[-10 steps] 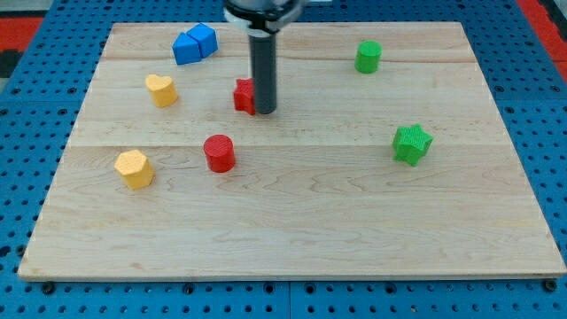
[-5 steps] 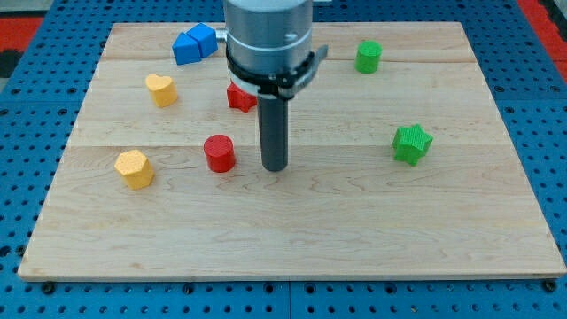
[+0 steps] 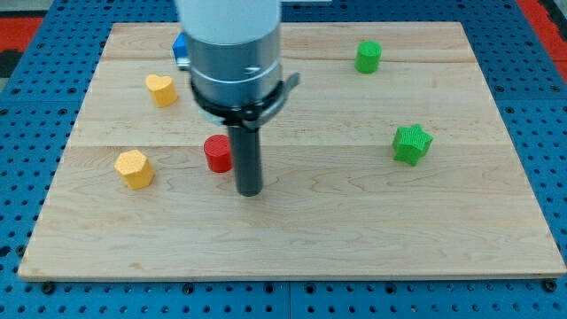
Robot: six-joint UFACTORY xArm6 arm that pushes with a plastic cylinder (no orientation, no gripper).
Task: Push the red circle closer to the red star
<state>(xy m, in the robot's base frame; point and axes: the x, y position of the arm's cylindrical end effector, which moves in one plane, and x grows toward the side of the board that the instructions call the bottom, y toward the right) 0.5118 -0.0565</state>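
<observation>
The red circle [image 3: 216,153] stands on the wooden board [image 3: 354,221], left of centre. My tip [image 3: 251,190] rests on the board just to the lower right of the red circle, close to it but apart. The rod rises past the circle's right side. The red star is hidden behind the arm's body, so I cannot see it.
A yellow heart [image 3: 160,89] sits at the upper left and a yellow hexagon [image 3: 134,168] at the left. A blue block [image 3: 180,50] peeks out beside the arm at the top. A green cylinder [image 3: 368,56] is at the upper right, a green star [image 3: 412,143] at the right.
My tip has moved from beside the red star toward the view's bottom, then left, ending at the red circle's lower right. The arm now covers the red star. The red star had shifted slightly before that; no other block has moved.
</observation>
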